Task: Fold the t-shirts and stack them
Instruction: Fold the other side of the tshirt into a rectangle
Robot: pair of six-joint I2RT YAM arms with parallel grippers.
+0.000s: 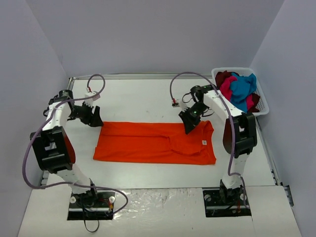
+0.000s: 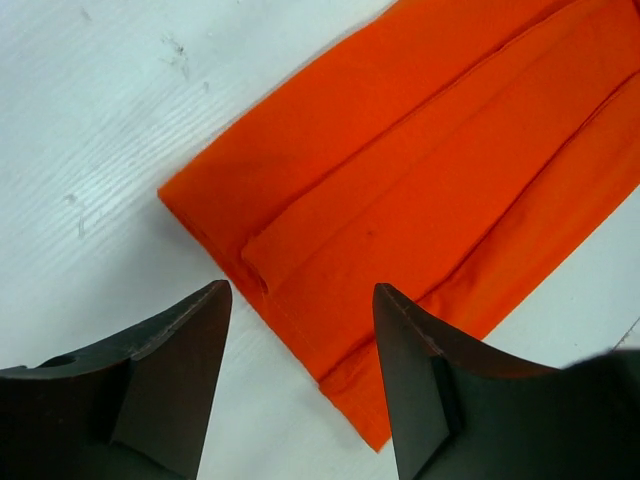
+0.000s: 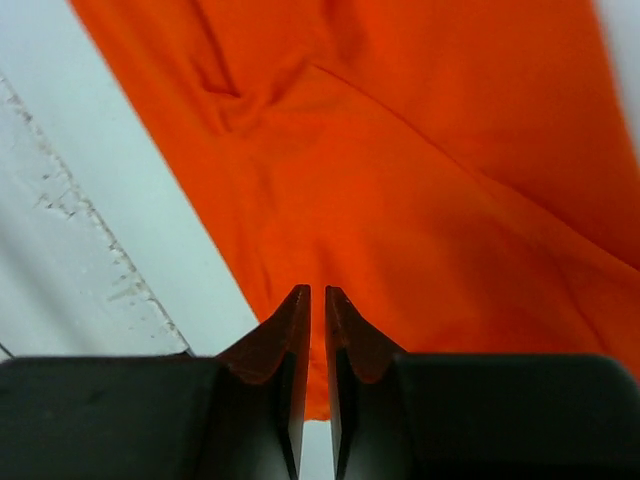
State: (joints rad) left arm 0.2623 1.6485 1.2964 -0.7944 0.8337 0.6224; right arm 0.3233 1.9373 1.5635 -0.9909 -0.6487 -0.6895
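On the white table (image 1: 148, 98), between my two arms, lies one orange shirt (image 1: 148, 143). It is folded lengthwise into a long flat band that runs from left to right. Its colour is bright and even. A small white tag (image 1: 203, 142) shows near its right end, where a sleeve is turned in over the body. From my left wrist I see the left end of the band (image 2: 450, 180), with two or three layers stacked and a rolled fold running along the middle. From my right wrist the cloth (image 3: 450, 200) fills most of the view, with soft creases and a small pucker toward the table edge of it.

My left hand (image 1: 94, 117) sits just beside the far left corner of the shirt, with its fingers partly open (image 2: 300, 295) and nothing between them. My right hand (image 1: 190, 127) is over the far edge of the shirt, toward the right end. Its fingers are drawn almost together (image 3: 317, 295), with only a sliver between the tips. I cannot tell whether any cloth is caught there.

At the far right corner stands one white basket (image 1: 234, 69) holding a heap of more shirts. I count three colours in it: dark red (image 1: 222, 77), pink (image 1: 228, 88) and blue (image 1: 243, 89). How many shirts make up the heap I cannot tell.
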